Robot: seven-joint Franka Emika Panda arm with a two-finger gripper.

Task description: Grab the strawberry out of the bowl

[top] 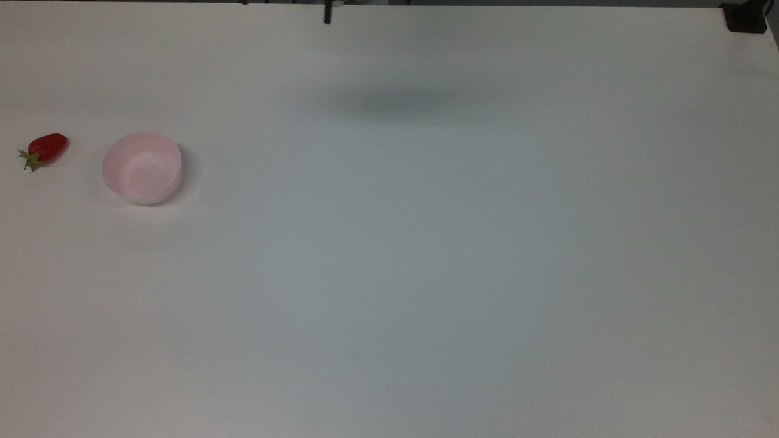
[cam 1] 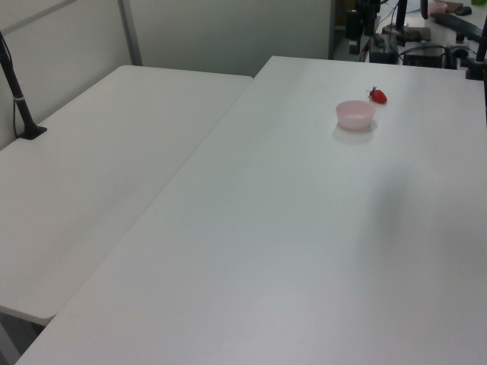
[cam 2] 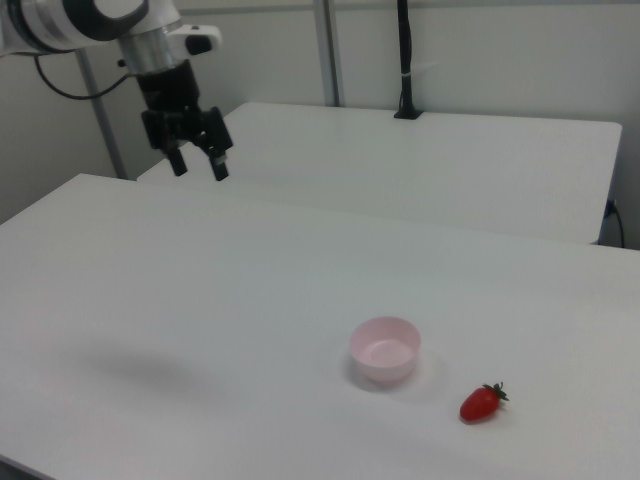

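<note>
The strawberry (cam 2: 481, 403) lies on the table (cam 2: 250, 300) just beside the bowl (cam 2: 385, 350), not in it. The gripper (cam 2: 198, 165) hangs spread and empty, far from the bowl. The job doesn't look done; the strawberry is left to grab.

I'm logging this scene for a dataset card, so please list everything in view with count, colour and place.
strawberry: one, red with green cap, lying on the table at the top view's left, beside the bowl and apart from it.
bowl: one, pale pink, upright on the table, nothing inside it.
table: one, white, carrying both items.
second table: one, white, alongside at the left view's left.
black pole: one, standing on the second table.
gripper: one, black, open, raised above the table, far from the strawberry.
</note>
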